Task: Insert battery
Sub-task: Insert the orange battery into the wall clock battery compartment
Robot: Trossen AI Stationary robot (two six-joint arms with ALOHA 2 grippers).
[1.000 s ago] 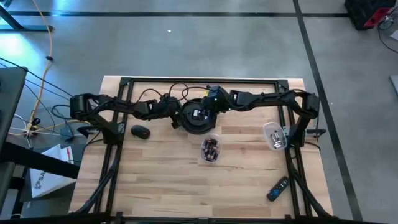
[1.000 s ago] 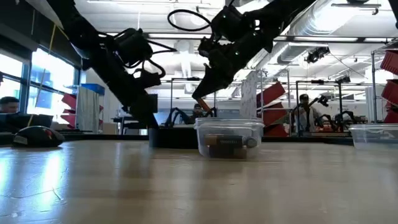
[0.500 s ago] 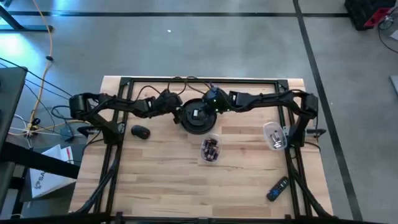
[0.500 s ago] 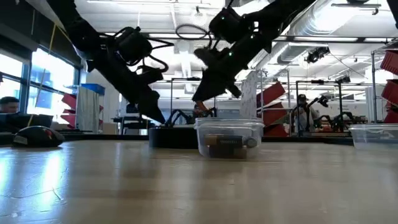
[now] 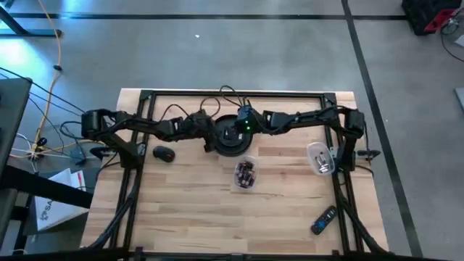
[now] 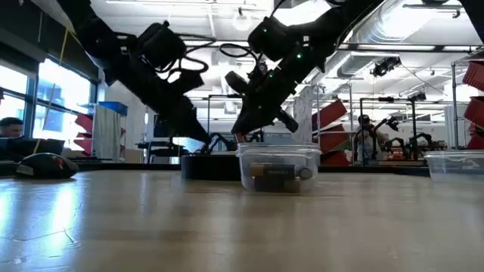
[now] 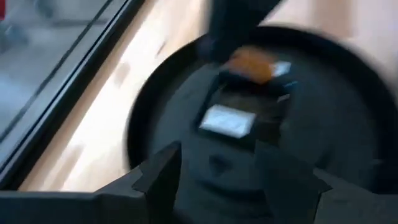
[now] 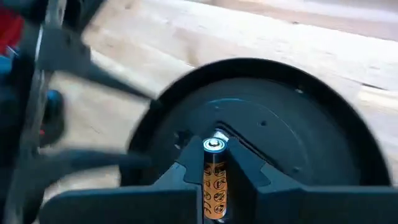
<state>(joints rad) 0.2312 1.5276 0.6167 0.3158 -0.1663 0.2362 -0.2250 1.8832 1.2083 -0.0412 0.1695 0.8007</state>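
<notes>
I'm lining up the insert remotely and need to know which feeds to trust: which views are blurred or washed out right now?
Left wrist view: heavily smeared, the round black device only soft shapes. Right wrist view: the battery in the right end effector reads sharp; edges streak. Low view: bright ceiling lights leave both arms as silhouettes. High view: evenly lit, blue glare top left.

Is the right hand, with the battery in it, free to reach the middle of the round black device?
Probably yes. The right hand grips the battery just above the round black device, nothing between them. The left hand hovers at the device's other side.
</notes>
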